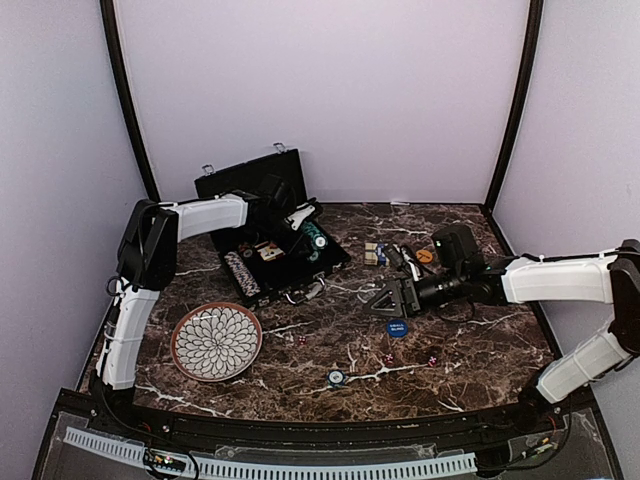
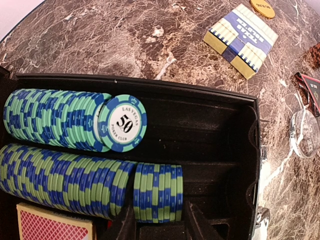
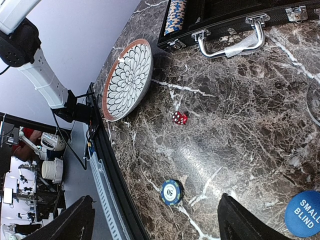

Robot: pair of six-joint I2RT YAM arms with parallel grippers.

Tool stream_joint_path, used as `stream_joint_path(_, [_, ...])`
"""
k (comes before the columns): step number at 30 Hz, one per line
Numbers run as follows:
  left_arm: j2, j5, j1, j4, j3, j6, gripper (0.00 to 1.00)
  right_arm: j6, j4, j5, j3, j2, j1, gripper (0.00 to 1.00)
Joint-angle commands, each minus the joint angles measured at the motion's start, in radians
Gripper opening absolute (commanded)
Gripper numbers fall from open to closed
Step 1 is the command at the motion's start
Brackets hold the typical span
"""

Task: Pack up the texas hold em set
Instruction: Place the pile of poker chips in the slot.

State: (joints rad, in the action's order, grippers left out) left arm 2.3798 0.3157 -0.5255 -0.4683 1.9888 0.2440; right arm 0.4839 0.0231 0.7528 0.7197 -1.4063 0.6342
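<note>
**Fig.** Table from above, L to R.

- **Plate** (image 1: 216, 342): near-left part of table. Not part of the set.
- **Briefcase** (image 1: 250, 182): lies open toward far-left corner, lid upright on far side, handle side facing near-right. Long axis runs obliquely, near-left to far-right.
- **Case contents:** chip rows (image 2: 55, 117) stand on edge across that axis, w/ a red-backed deck (image 2: 55, 225) beside them.
- **Left gripper** (image 2: 159, 220): hangs over the case. Its fingers (image 2: 125, 225) flank a short chip stack (image 2: 158, 192) seated in its groove. Cannot tell whether the pads pinch it or stand just off it.
- **Loose chip** (image 1: 335, 377): flat, by near edge, mid-table.
- **Dice** (image 1: 301, 340): three, scattered nearby.
- **Blue button** (image 3: 302, 214): flat, mid-table, just beside right gripper.
- **Right gripper** (image 3: 156, 205): jaws wide, nothing between.
- **Boxed deck** (image 2: 240, 40) and **orange button** (image 2: 262, 8): toward far edge, right of the case.

**Handling (judgement).**

- **Chips:** rigid, dense, smooth-rimmed. A stack prob. shears apart unless squeezed on its end faces, along its own axis.
- **Flat single chip or button:** offers little edge, so pinch across the rim.
- **Dice:** small, hard, apt to roll.
- **Boxed deck:** light, stiff. Take it across the short sides.
- **Case:** heavy once filled. Close the lid, then the latches.
</note>
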Motion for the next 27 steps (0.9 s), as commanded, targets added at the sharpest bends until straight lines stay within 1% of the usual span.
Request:
stream_joint_path(1, [-0.038, -0.012, 0.011, -0.017, 0.015, -0.024, 0.35, 0.001, 0.045, 0.016, -0.011, -0.009, -0.005, 0.86])
stream_joint_path(19, [-0.080, -0.024, 0.010, -0.037, 0.012, -0.037, 0.37, 0.004, 0.057, 0.031, -0.007, -0.024, -0.005, 0.87])
stream_joint_path(27, [-0.101, 0.015, 0.012, -0.036, 0.007, -0.041, 0.36, 0.005, 0.058, 0.031, -0.015, -0.020, -0.005, 0.88])
